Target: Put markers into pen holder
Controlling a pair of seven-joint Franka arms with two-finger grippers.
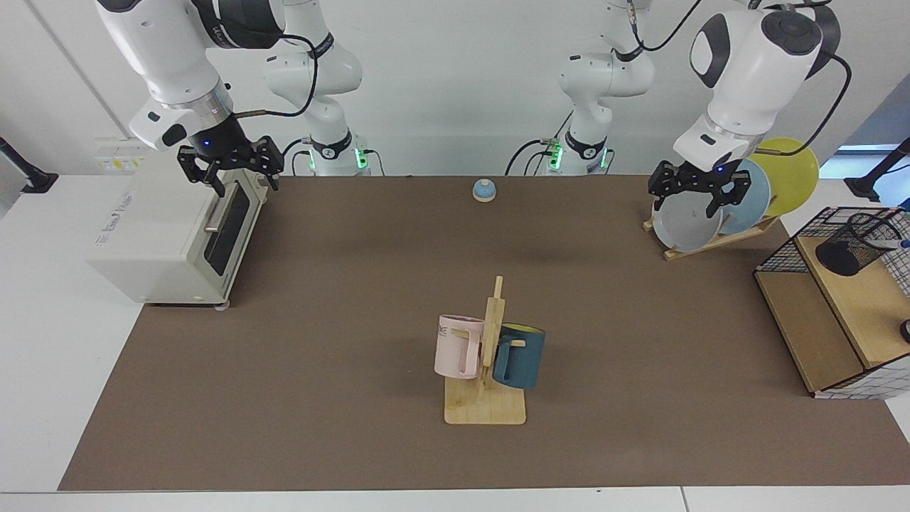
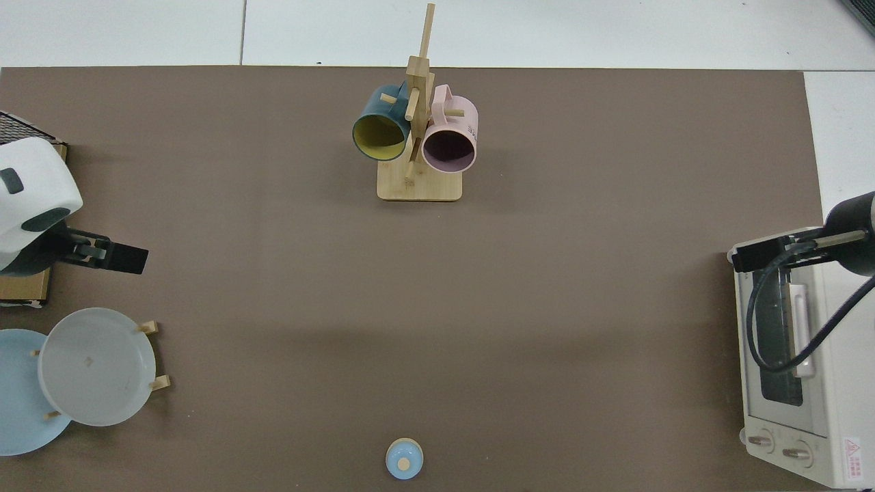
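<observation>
Setting: a brown mat (image 1: 355,299) covers the desk, with two white robot arms based along its far edge in the facing view.
Left gripper (image 1: 699,189): hangs above the grey plate (image 1: 679,222) in the wooden plate rack, near the mat's far corner on the shelf side. Its fingers are spread and hold nothing.
Right gripper (image 1: 229,165): waits over the top front edge of the white toaster oven (image 1: 170,235) at the opposite end, fingers spread and empty.
Pen holder (image 1: 857,244): a black mesh cup standing upright on the upper board of the wire-and-wood shelf (image 1: 825,334), just off the mat's end.
Marker (image 1: 892,244): a pale barrel with a blue tip showing at the holder's mouth, lying on the rim. How far in it sits cannot be told.
Step in hand: judging by the empty left gripper, the marker looks delivered and the task near done.
Next move: confirm the marker is seated; if not, nudge it deeper.
Middle of mat: a mug tree (image 1: 490,355) holds a pink mug (image 1: 458,346) and a teal mug (image 1: 520,355).
Far edge: a small blue bell (image 1: 484,189).
Open room: wide bare mat between oven, mug tree and plates; the tight spots are the plate rack and the shelf's wire frame.
</observation>
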